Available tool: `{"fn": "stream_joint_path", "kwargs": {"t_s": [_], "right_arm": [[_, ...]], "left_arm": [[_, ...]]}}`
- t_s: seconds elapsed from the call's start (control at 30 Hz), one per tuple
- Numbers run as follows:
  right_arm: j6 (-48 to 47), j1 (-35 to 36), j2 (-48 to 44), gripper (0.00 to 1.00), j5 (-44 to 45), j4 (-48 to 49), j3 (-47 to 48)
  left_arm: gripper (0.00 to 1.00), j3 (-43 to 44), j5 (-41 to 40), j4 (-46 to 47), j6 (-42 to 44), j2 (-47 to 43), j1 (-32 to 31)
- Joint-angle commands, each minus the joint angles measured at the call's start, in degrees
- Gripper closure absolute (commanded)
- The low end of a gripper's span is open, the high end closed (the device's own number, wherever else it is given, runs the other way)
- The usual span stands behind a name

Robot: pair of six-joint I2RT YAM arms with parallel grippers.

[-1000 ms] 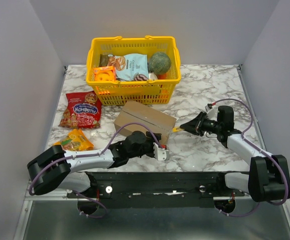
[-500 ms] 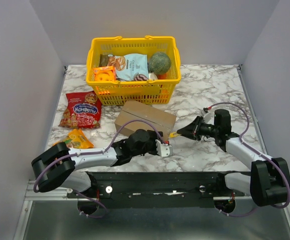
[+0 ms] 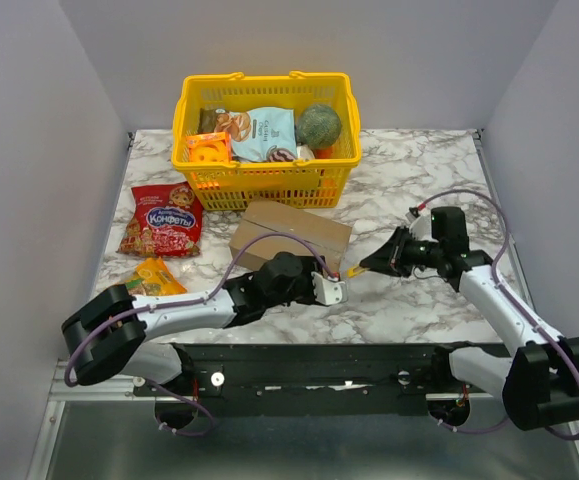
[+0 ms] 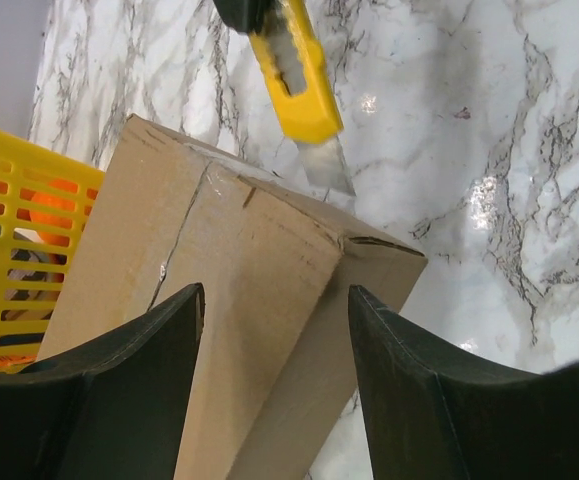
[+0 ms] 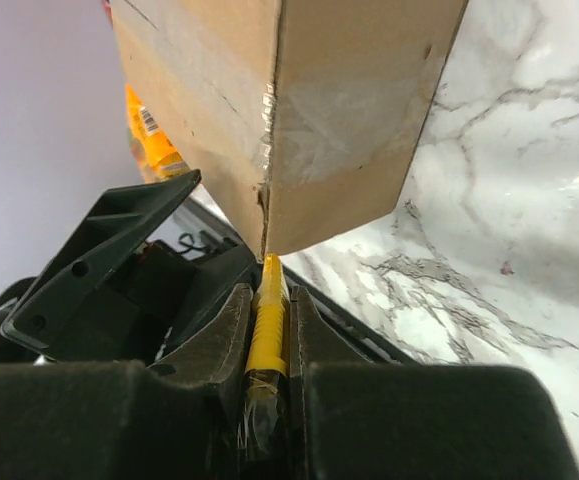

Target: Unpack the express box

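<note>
Top: express box [image 3: 291, 235] lies just in front of yellow basket [image 3: 264, 185]; left gripper [image 3: 327, 288] at box's near right corner.
Left wrist: jaws wide, box corner between them.
Right wrist: right gripper [image 5: 267, 300] clamped on yellow knife [image 5: 266, 340], blade at box's taped edge.

- Red snack bag [image 3: 161, 220], left-centre of top view: white Cyrillic word "Конфеты" on blue banner across middle. Smaller print above and below too small to read.
- Light-blue pouch [image 3: 266, 132] in yellow basket [image 3: 265, 185], upper centre of top view: dark lines of print on front, illegible.
- Orange packet [image 5: 152, 140], upper left of right wrist view, just past left edge of express box [image 5: 349, 110]: white barcode patch, digits too small to read.
</note>
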Motion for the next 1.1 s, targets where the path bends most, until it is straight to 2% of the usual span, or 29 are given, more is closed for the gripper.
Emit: {"fn": "stream_joint_path", "kwargs": {"t_s": [0.0, 0.07, 0.1, 0.17, 0.2, 0.27, 0.33, 0.4, 0.5, 0.53, 0.57, 0.6, 0.63, 0.67, 0.77, 0.9, 1.07], "right_arm": [[-11.8, -0.4, -3.5, 1.0, 11.5, -21.2, 9.0], [-14.9, -0.5, -3.7, 1.0, 13.6, -24.0, 11.8], [-15.9, -0.6, -3.7, 1.0, 14.9, -24.8, 12.5], [-19.3, -0.6, -3.9, 1.0, 17.1, -24.0, 13.7], [-20.2, -0.6, -3.8, 0.99, 20.5, -19.8, 13.5], [-23.7, -0.6, -1.9, 0.99, 24.0, -15.1, 13.9], [-26.8, -0.7, 0.5, 0.99, 26.8, -6.3, 14.3], [-29.2, -0.6, 5.4, 1.0, 25.8, -0.3, 15.5], [-30.6, -0.6, 13.2, 1.0, 26.0, 12.2, 17.5], [-30.9, -0.5, 14.9, 1.0, 26.4, 14.1, 17.8], [-31.3, -0.5, 16.3, 1.0, 26.5, 15.9, 18.2], [-32.0, -0.5, 18.9, 0.99, 25.4, 18.1, 18.4], [-33.5, -0.5, 20.1, 1.0, 24.6, 20.2, 19.2], [-34.0, -0.4, 21.4, 1.0, 24.0, 20.8, 19.7], [-34.8, -0.3, 24.6, 1.0, 18.9, 24.1, 19.5], [-36.7, 2.1, 24.3, 1.0, 13.4, 25.4, 17.7], [-43.4, 9.3, 17.8, 1.0, 10.9, 22.3, 14.2]], "left_arm": [[0.3, 4.7, 6.9, -17.0, -6.5, -7.3, 0.3], [0.3, 7.2, 6.6, -22.9, -9.4, -10.7, 0.3], [0.3, 8.1, 4.2, -28.3, -11.3, -11.8, 0.4], [0.3, 10.0, 1.9, -33.2, -12.3, -14.8, 1.6], [0.32, 10.2, 1.2, -37.7, -12.1, -15.9, 2.8], [0.36, 9.7, 0.5, -41.0, -10.8, -20.0, 7.2], [0.39, 8.8, 0.5, -44.4, -10.0, -24.1, 10.7], [0.48, 8.7, 0.5, -48.0, -10.1, -25.8, 16.1], [0.59, 10.0, 2.0, -54.1, -10.9, -27.2, 20.8], [0.62, 10.2, 2.9, -55.8, -10.7, -27.4, 21.3], [0.7, 10.1, 4.4, -57.1, -10.2, -27.6, 21.7], [0.73, 9.5, 4.9, -59.4, -9.7, -28.0, 22.1], [0.77, 8.1, 5.0, -60.2, -9.4, -28.8, 22.6], [0.86, 7.3, 4.9, -60.9, -8.9, -29.2, 22.7], [0.99, 3.7, 4.1, -61.5, -7.3, -31.7, 23.5], [1.0, 1.3, 3.8, -61.0, -7.0, -33.4, 25.6], [1.0, -1.4, 1.7, -59.6, -6.2, -34.8, 28.3]]}}
